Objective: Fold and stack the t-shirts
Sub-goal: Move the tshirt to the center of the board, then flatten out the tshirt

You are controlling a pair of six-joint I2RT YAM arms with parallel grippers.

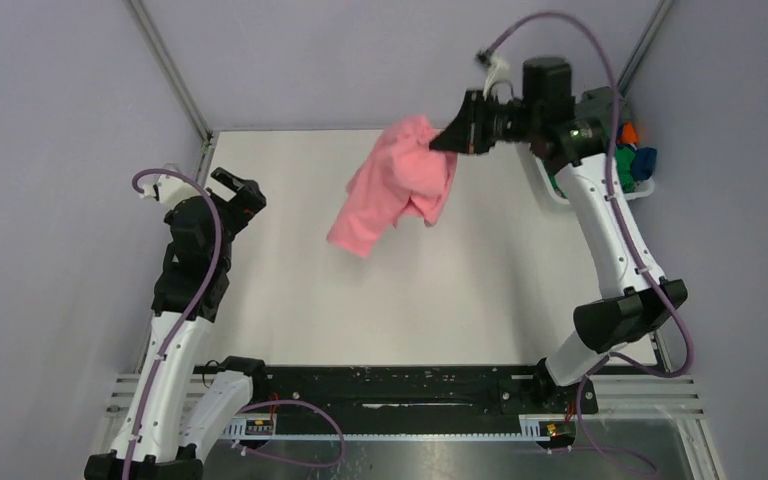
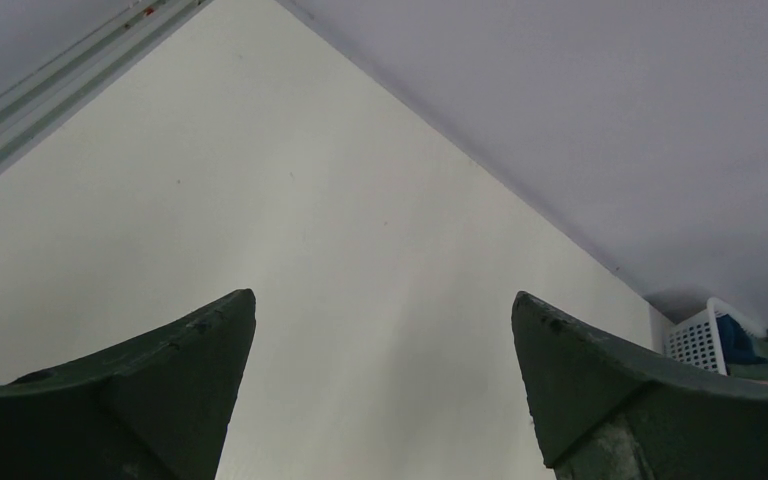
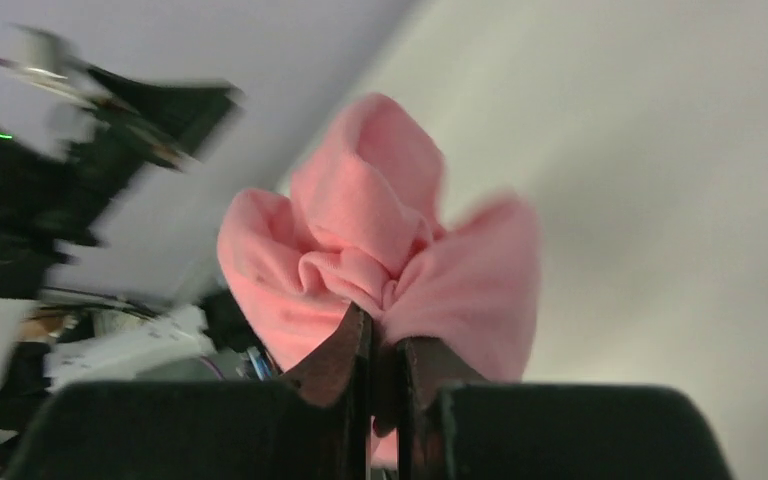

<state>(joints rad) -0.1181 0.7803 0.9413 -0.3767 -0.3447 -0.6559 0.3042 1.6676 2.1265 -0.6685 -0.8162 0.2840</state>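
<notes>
The right claw (image 3: 385, 335) is clenched on a bunched fold of the soft salmon-pink t-shirt (image 3: 380, 230), a pinch both its wrist view and the overhead view show. Overhead, the shirt drapes from it over the far white bench (image 1: 440, 290). The left claw (image 2: 385, 300) is released, holding nothing.

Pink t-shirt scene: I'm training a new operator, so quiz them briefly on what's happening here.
1. True or false: the left pincer is open and empty.
2. Where is the pink t-shirt? A lying flat; B hanging from the right pincer; C folded on a stack.
3. Fill in: the other shirts sit in a white ___.
Key: 1 true; 2 B; 3 basket.
</notes>
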